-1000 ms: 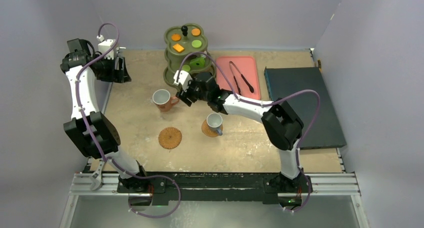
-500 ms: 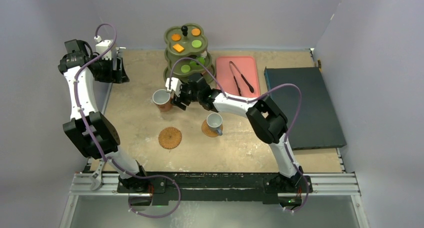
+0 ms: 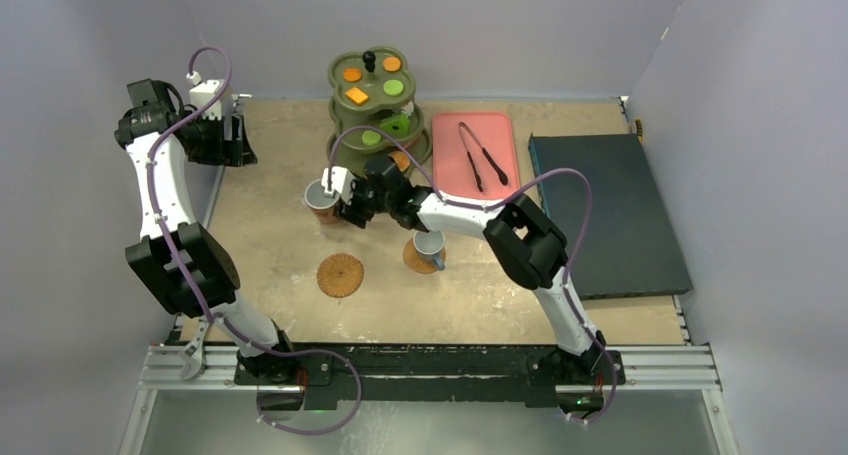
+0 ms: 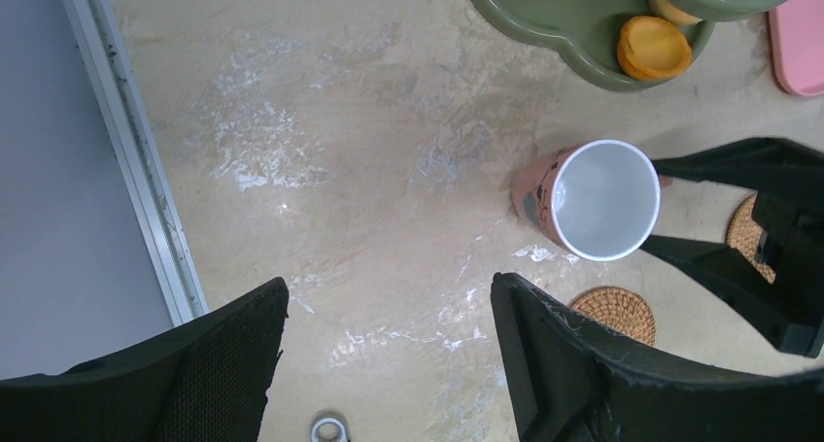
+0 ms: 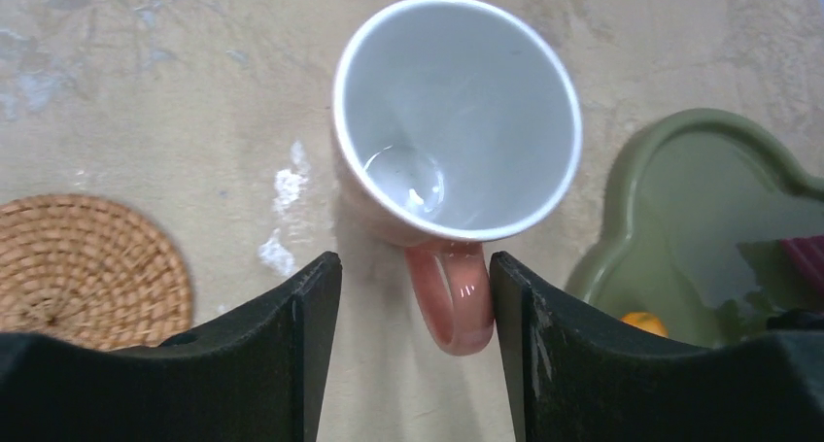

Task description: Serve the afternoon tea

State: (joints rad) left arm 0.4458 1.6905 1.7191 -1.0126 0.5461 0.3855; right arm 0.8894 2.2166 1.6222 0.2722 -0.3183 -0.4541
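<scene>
Fig. Right pincer (image 5: pixel 413 267) at terracotta cup (image 5: pixel 457 121).
I see jaws apart astride its handle (image 5: pixel 449 306), stand (image 5: pixel 622 230) rim just beside; left pincer (image 4: pixel 389 306), wide apart, hangs by the worktop's (image 4: pixel 340 121) left edge.

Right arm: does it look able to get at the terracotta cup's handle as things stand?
Probably yes. The right end effector is open at the terracotta cup, the handle between its fingers, nothing else in the gap. The olive stand is near but not touching.
</scene>
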